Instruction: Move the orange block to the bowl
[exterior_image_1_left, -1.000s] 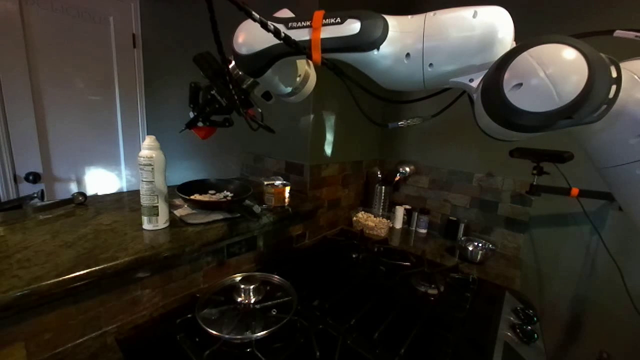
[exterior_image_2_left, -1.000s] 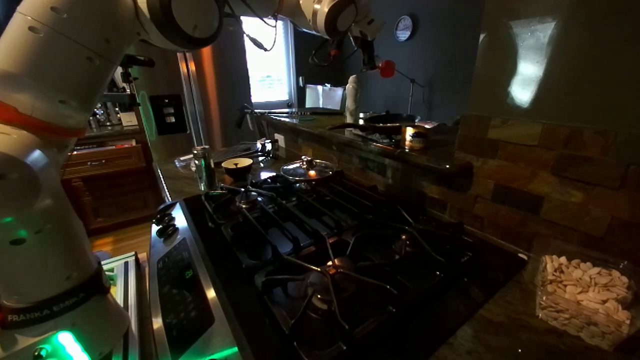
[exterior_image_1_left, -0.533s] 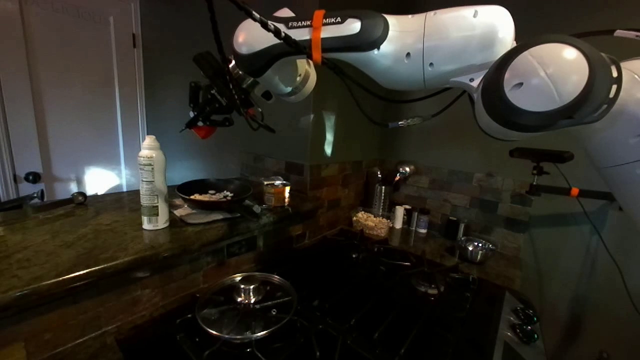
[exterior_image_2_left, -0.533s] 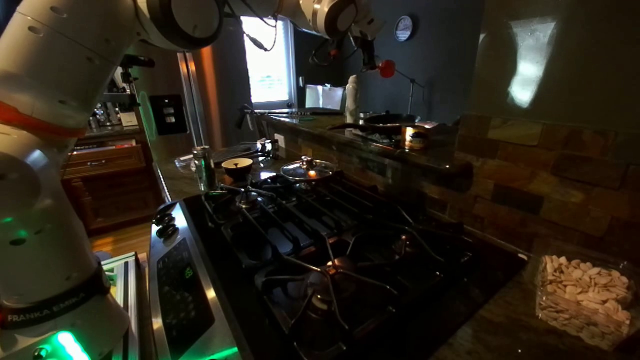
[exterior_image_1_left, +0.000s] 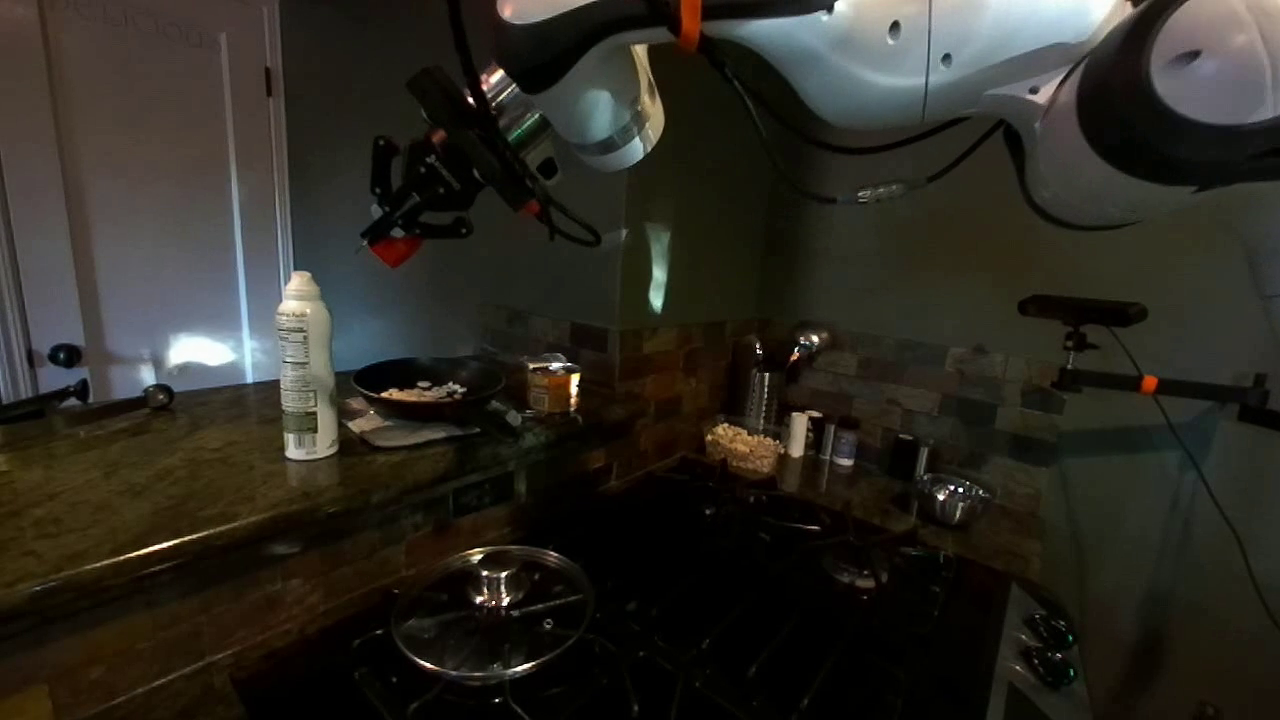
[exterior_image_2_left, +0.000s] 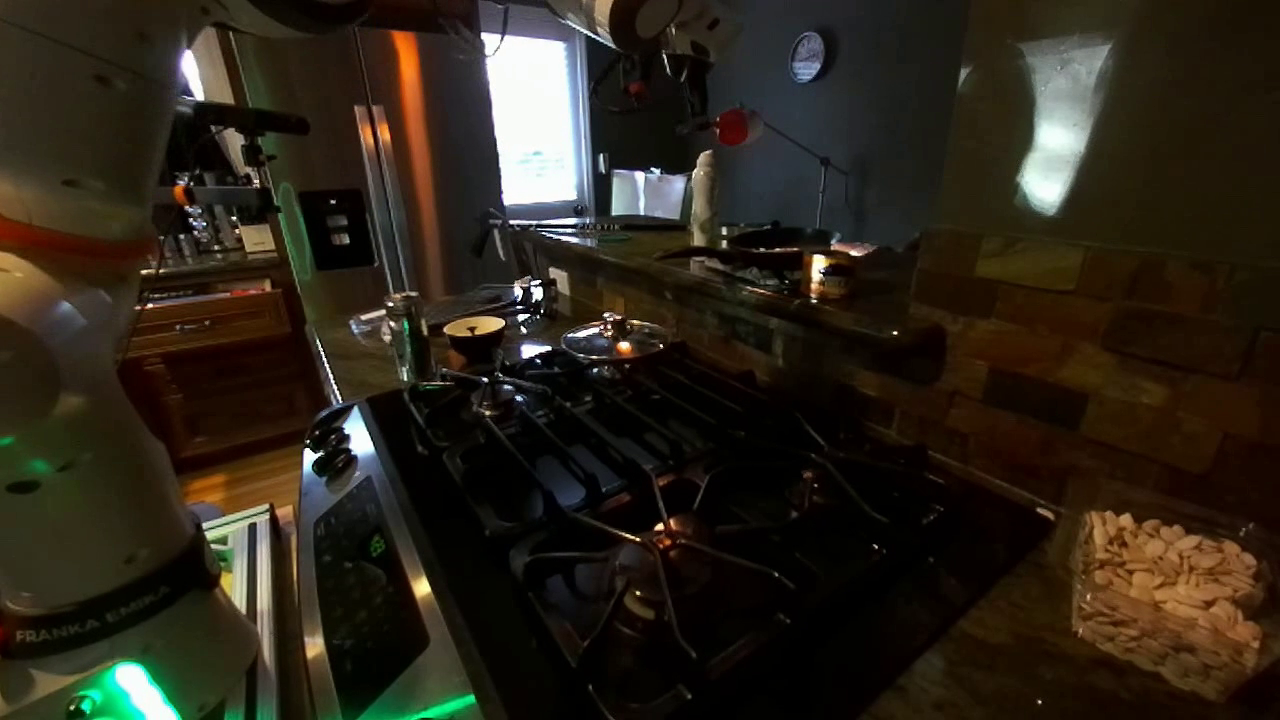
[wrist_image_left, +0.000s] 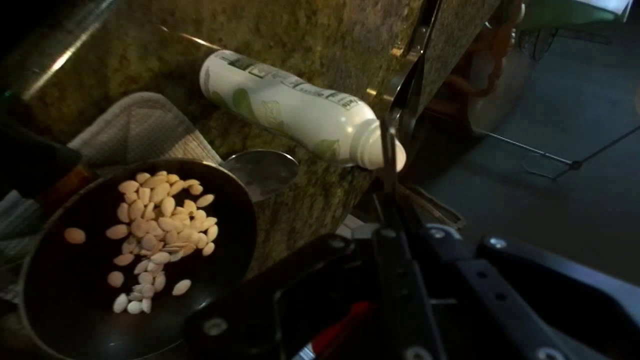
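Since my narrow black pincer (exterior_image_1_left: 374, 236) seemingly holds the small reddish-orange chunky block (exterior_image_1_left: 395, 251) aloft, I judge lifting done, leaving placement in the shiny metal bowl (exterior_image_1_left: 953, 499) or the cream-lined dark bowl (exterior_image_2_left: 475, 338).

Arm base band (exterior_image_2_left: 108, 610): "FRANKA EMIKA" is printed in white, easily read
Stove display (exterior_image_2_left: 372, 580): green digits are lit, too blurry to be called
White bottle (exterior_image_1_left: 309, 370): label print and a barcode (exterior_image_1_left: 300, 444) are shown, wording too tiny tbh
Door (exterior_image_1_left: 150, 180): faint lettering is spotted up top, can't be made out
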